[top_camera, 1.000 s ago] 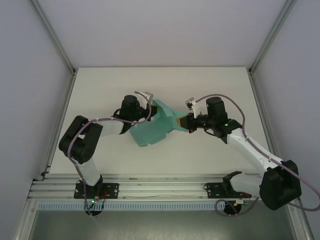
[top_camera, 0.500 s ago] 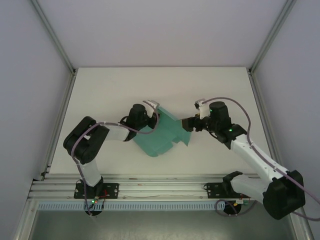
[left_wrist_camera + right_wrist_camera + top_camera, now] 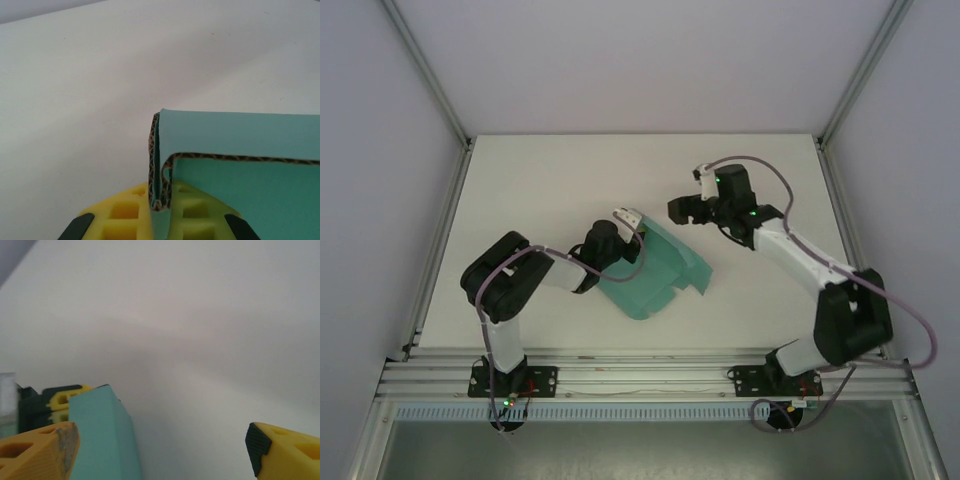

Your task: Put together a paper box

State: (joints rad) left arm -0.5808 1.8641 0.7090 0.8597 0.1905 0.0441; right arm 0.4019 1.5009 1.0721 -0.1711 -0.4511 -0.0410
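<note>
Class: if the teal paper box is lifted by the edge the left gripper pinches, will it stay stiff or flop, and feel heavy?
Probably fairly stiff: the paper box shows a corrugated cut edge, and its panels stand without sagging. Likely light for its size, since it is thin card and the left gripper pinches just one folded edge. The folds may spring open once released.

- The paper box is running off the left wrist view's right edge.
- The fingers of the right gripper are running off the bottom edge.
</note>
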